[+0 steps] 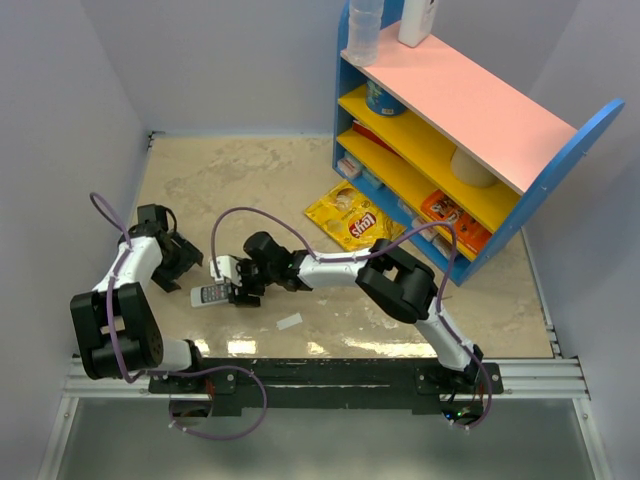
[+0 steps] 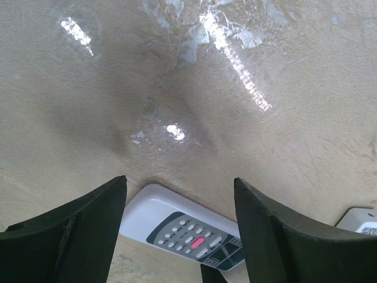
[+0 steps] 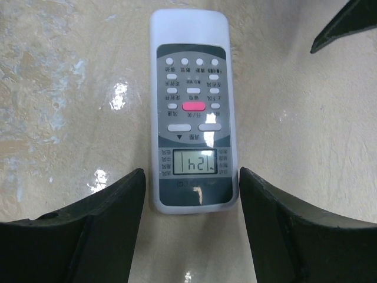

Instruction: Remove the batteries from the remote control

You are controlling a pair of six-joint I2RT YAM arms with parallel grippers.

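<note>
The remote point(image 3: 191, 118) lies buttons-up on the table point(image 3: 59, 88), so no batteries show; they are presumably underneath. The right end effector point(image 3: 191, 172), wide, straddles its screen end, probably to steady it. The left end effector point(image 2: 179, 180), also wide, hovers over the remote's other end. Beyond the remote, a yellow bag point(image 1: 350, 217) reads Lay's.

remote control point(image 3: 191, 112) lay buttons-up on beige table point(image 3: 59, 88) | right gripper point(image 3: 191, 177) spread wide, fingers flanking its screen end
</note>
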